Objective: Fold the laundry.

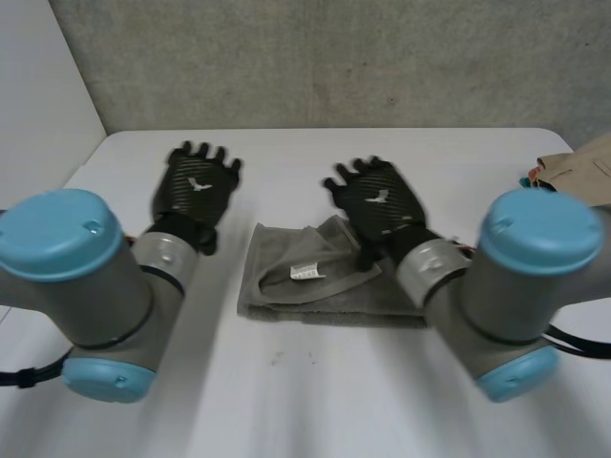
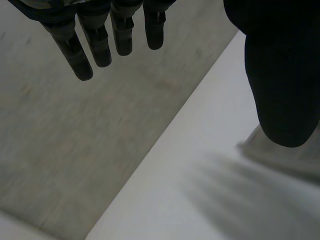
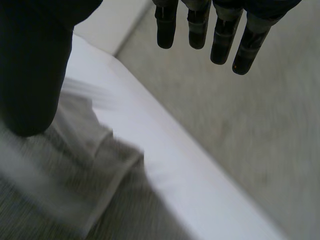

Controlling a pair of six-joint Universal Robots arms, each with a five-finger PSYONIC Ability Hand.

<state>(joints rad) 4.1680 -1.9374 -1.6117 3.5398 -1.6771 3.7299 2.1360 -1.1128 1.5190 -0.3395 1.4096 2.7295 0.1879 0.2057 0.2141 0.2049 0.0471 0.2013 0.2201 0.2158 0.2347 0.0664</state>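
You find the grey towel (image 1: 325,286) at the table (image 1: 286,382) centre partly folded, flap loose; folding remains. Left hand (image 1: 198,186) and right hand (image 1: 380,205) are spread, empty.

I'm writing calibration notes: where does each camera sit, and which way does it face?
Head view: between and behind the arms, looking down at the white table; shows both arms, left hand, right hand and the grey towel.
Left wrist view: on the left wrist, looking along the palm past the table's edge; its own straight fingers show.
Right wrist view: on the right wrist, looking along the palm; its own fingers above the towel.
Shared: head and right wrist views both show the towel.
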